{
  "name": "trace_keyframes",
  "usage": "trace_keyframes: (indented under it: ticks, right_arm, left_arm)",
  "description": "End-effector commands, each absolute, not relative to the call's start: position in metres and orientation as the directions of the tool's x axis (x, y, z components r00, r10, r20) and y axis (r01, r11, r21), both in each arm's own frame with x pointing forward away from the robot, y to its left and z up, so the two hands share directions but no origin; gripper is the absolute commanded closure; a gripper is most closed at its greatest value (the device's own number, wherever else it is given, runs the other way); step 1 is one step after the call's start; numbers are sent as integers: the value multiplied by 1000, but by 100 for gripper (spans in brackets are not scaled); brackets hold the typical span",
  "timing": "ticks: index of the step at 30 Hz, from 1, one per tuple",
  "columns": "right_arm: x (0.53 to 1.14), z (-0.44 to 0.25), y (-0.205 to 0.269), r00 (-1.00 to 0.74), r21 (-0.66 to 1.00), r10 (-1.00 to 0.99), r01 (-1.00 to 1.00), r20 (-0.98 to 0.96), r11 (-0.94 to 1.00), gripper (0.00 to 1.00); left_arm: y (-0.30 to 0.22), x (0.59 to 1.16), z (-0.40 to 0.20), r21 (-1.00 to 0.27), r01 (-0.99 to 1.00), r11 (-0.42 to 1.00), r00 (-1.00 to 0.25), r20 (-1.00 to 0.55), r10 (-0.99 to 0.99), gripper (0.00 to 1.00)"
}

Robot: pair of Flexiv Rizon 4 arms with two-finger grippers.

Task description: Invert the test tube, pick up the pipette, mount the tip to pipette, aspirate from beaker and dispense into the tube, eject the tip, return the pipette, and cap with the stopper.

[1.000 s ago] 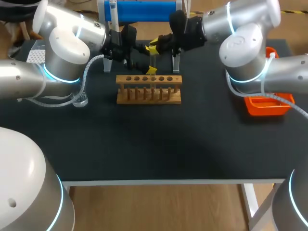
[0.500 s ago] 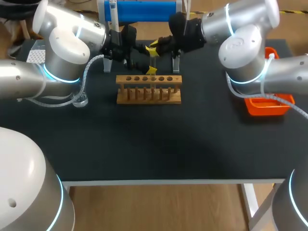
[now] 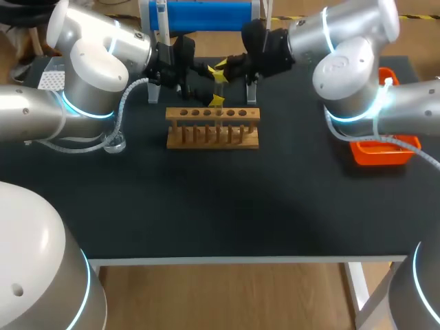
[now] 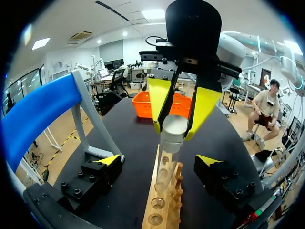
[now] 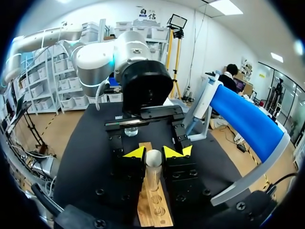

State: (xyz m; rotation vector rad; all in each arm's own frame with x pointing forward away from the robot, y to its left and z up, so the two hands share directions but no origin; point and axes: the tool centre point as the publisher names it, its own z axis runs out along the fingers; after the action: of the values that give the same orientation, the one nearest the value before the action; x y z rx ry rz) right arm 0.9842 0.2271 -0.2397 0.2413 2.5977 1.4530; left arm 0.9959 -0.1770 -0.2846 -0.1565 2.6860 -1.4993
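A clear test tube [image 4: 171,143] stands upright in the wooden rack [image 3: 213,127], its lower end in one of the rack's holes [image 4: 159,210]. My right gripper [image 5: 155,152] is shut on the tube [image 5: 153,167] near its top, and shows in the head view at the table's back [image 3: 221,71]. My left gripper [image 4: 159,161] stands open, its yellow tips wide apart on either side of the tube's lower part and not touching it; in the head view it is [image 3: 213,86]. The blue pipette stand [image 3: 199,15] sits behind the rack.
An orange bin [image 3: 381,151] sits at the right edge of the black table. A small glass beaker [image 3: 115,144] stands left of the rack. Both arms crowd the back middle, over the rack.
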Motion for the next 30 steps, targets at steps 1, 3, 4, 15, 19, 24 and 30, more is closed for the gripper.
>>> trace_keyframes:
  ticks: [1,3,4,15,19,24,30]
  right_arm:
    - [984,-253,225,-975,850,216,71,-51,522,100]
    - [984,-253,224,-975,851,218,74,-48,520,58]
    - [984,-252,224,-975,854,219,74,-47,515,38]
    - [988,-233,215,-980,913,197,62,-21,403,0]
    - [989,-226,212,-985,937,173,50,-11,345,0]
    - [986,-217,209,-994,968,110,54,28,246,0]
    - [982,-210,212,-997,985,65,56,46,162,0]
  left_arm:
    - [-177,996,-285,-852,-58,520,-993,-3,-116,0]
    - [-177,996,-285,-852,-58,520,-993,-3,-116,0]
    - [-177,996,-285,-852,-58,520,-993,-3,-116,0]
    - [-177,996,-285,-852,-58,520,-993,-3,-116,0]
    - [-177,996,-285,-852,-58,520,-993,-3,-116,0]
    - [-177,996,-285,-852,-58,520,-993,-3,-116,0]
    - [-177,996,-285,-852,-58,520,-993,-3,-116,0]
